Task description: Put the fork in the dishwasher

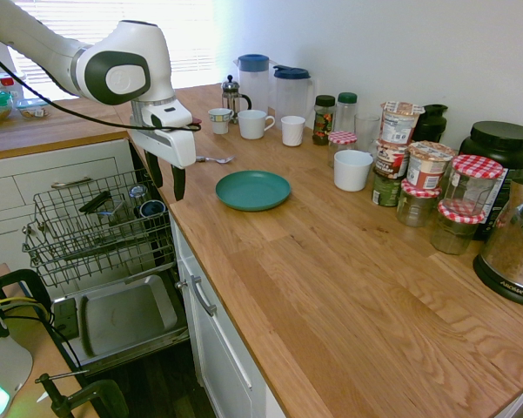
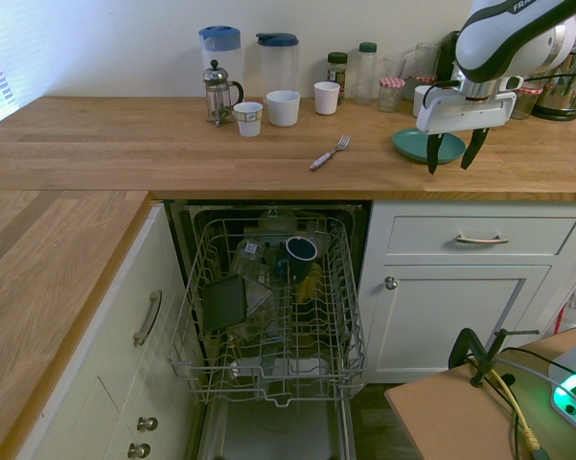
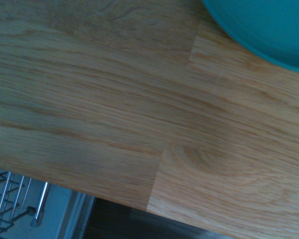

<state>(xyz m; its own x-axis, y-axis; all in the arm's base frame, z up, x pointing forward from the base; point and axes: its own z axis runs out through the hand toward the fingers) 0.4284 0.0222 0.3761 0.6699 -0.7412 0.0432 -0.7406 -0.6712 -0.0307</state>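
1st ext view
fork (image 1: 214,159): flat on wooden counter (image 1: 331,261), just beyond teal plate (image 1: 253,190) toward the mugs; free, untouched, so pickup not yet done.
dishwasher (image 1: 113,261): door dropped flat, wire rack (image 1: 96,231) pulled out over it, prob. so fork can go straight in; some dishes already loaded.
gripper (image 1: 167,181): fingers spread wide, holding nothing, pointing straight down at counter edge beside plate, betw. plate and rack.
arm: enters from window side, wrist bent down vertical.

2nd ext view
fork (image 2: 330,152): on counter (image 2: 125,144) well apart from plate (image 2: 414,146), tines toward back wall, roughly above the open dishwasher (image 2: 268,307).
gripper (image 2: 452,151): wide apart, empty, hanging in front of plate, tips just above counter; not over fork.
rack (image 2: 268,316): out, partly full, free slots visible.

wrist view
plate (image 3: 268,30): rim only, in one corner; rest is bare counter (image 3: 114,99).
rack (image 3: 15,209): bit of wire past counter edge.
fork: not in shot, so cam not aimed at it.

next (guess): shift along counter away from plate to fork, then descend.
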